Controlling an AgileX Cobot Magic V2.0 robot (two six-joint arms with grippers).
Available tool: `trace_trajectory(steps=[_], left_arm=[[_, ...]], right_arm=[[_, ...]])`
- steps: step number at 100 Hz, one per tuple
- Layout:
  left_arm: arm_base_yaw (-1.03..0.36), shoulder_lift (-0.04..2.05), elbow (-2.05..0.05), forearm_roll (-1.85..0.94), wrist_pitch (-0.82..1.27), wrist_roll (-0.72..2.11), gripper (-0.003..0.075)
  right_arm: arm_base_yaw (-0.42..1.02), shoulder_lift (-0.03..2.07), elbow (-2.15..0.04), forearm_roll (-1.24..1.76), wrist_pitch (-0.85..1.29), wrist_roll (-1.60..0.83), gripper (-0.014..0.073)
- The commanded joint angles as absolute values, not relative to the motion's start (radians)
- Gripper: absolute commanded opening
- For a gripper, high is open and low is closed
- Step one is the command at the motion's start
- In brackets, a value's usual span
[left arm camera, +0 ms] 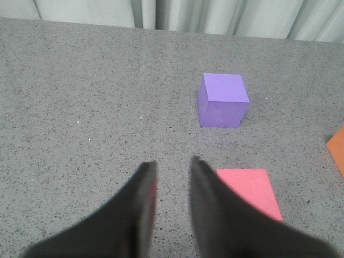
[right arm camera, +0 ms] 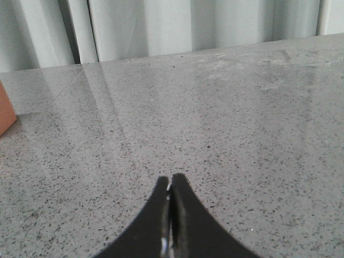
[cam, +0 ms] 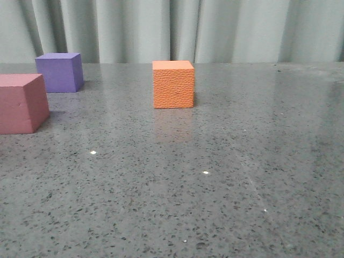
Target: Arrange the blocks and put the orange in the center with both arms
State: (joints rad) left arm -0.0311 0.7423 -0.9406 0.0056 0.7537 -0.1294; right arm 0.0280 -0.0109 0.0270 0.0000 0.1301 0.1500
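The orange cube [cam: 173, 84] stands on the grey speckled table [cam: 215, 177] near the middle of the far side. The purple cube [cam: 59, 72] stands at the far left. The pinkish-red cube [cam: 21, 103] stands in front of it at the left edge. Neither gripper shows in the front view. In the left wrist view my left gripper [left arm camera: 173, 165] is open and empty above bare table, with the pinkish-red cube [left arm camera: 248, 191] just beside one finger, the purple cube [left arm camera: 222, 100] farther off and a corner of the orange cube [left arm camera: 338, 149] at the frame edge. My right gripper [right arm camera: 170, 179] is shut and empty over bare table; an orange cube edge [right arm camera: 5, 110] shows far aside.
Pale pleated curtains [cam: 177, 29] hang behind the table's far edge. Grey speckled tabletop stretches to the right of the orange cube and across the front.
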Motion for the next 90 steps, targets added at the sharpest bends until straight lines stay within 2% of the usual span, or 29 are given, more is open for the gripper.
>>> trace_trajectory(steps=[1, 4, 9, 12, 25, 39, 66, 80, 90], left_arm=[[-0.038, 0.745, -0.976, 0.000, 0.683, -0.128, 0.0447], [-0.038, 0.745, -0.976, 0.000, 0.684, -0.128, 0.0552], [-0.038, 0.745, -0.976, 0.000, 0.684, -0.128, 0.0680], [-0.038, 0.745, -0.976, 0.000, 0.684, -0.128, 0.0724], [-0.038, 0.745, -0.976, 0.000, 0.673, -0.130, 0.0640], [-0.038, 0.745, -0.976, -0.035, 0.690, -0.090, 0.0640], [-0.052, 0.803, -1.016, -0.269, 0.688, 0.000, 0.0640], [-0.159, 0.880, -1.062, -0.289, 0.670, 0.000, 0.0638], [-0.291, 0.951, -1.094, -0.283, 0.603, -0.048, 0.0637]], right_arm=[[0.022, -0.031, 0.014, 0.000, 0.040, 0.140, -0.0067], [0.022, -0.031, 0.014, 0.000, 0.040, 0.140, -0.0067], [0.022, -0.031, 0.014, 0.000, 0.040, 0.140, -0.0067], [0.022, -0.031, 0.014, 0.000, 0.040, 0.140, -0.0067], [0.022, -0.031, 0.014, 0.000, 0.040, 0.140, -0.0067], [0.022, -0.031, 0.014, 0.000, 0.040, 0.140, -0.0067], [0.022, -0.031, 0.014, 0.000, 0.040, 0.140, -0.0067], [0.022, -0.031, 0.014, 0.000, 0.040, 0.140, -0.0067], [0.022, -0.031, 0.014, 0.000, 0.040, 0.140, -0.0067]])
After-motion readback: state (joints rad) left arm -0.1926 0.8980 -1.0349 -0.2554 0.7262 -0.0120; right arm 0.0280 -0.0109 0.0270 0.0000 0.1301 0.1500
